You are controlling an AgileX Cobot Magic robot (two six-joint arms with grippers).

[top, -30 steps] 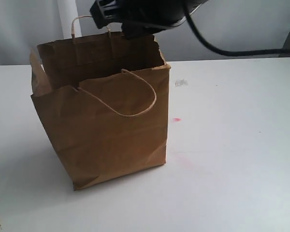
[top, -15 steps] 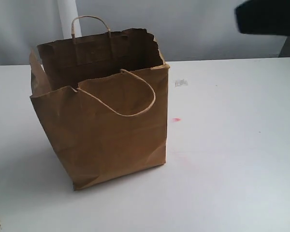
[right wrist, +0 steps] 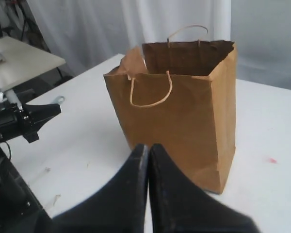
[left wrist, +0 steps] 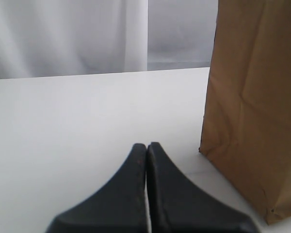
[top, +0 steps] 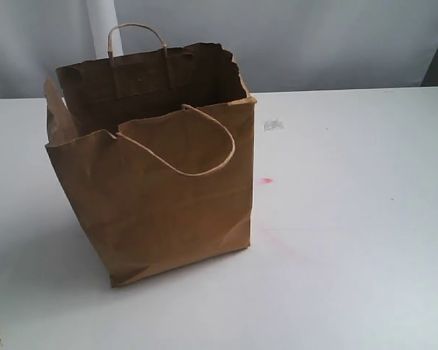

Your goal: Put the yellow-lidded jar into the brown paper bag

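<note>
The brown paper bag point(top: 160, 197) stands upright and open on the white table, one cord handle drooping over its front, the other standing up at the back. The yellow-lidded jar shows in no view; the part of the bag's inside that I can see is dark and bare. My left gripper point(left wrist: 147, 145) is shut on nothing, low over the table beside one wall of the bag point(left wrist: 252, 107). My right gripper point(right wrist: 146, 146) is shut on nothing too, held back from the bag point(right wrist: 184, 121) and above it. Neither gripper appears in the exterior view.
The white table point(top: 350, 219) carries a small red mark point(top: 266, 180) and a grey smudge point(top: 274, 125) to the right of the bag. A black arm point(right wrist: 24, 121) sits at the table's edge in the right wrist view. White curtains hang behind.
A second ago the black right arm hung over the bag's back rim. It pulled away to the upper right and is now gone from the exterior view. The bag has not moved.
</note>
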